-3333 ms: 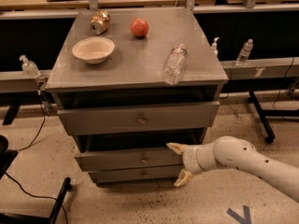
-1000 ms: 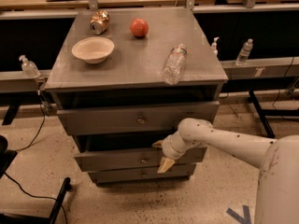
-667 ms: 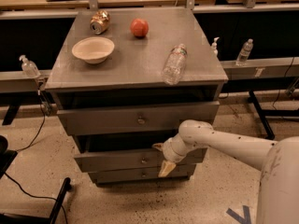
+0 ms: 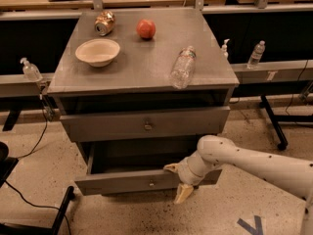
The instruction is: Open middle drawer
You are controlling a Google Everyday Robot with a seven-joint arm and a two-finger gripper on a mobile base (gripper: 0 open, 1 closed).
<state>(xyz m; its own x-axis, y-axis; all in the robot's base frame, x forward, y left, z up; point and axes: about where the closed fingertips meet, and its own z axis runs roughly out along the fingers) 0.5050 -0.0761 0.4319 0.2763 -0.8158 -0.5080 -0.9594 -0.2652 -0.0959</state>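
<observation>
The middle drawer [image 4: 122, 181] is a grey metal drawer with a small round knob [image 4: 151, 183]. It stands pulled out from the cabinet, with its dark inside showing behind the front. My gripper [image 4: 178, 181] is at the right part of that front, right of the knob. One tan finger [image 4: 171, 168] lies over the front's top edge and the other [image 4: 184, 194] hangs below its bottom edge, spread apart. My white arm [image 4: 254, 163] comes in from the right. The lowest drawer is hidden.
The uppermost drawer [image 4: 145, 125] is shut. On the cabinet top lie a white bowl [image 4: 98, 51], a can [image 4: 104, 23], a red apple [image 4: 145, 29] and a plastic bottle [image 4: 182, 67] near the front edge. A chair base [image 4: 61, 207] is at the lower left.
The middle drawer has slid out toward the camera. My gripper has come forward with it, still at the right part of the front.
</observation>
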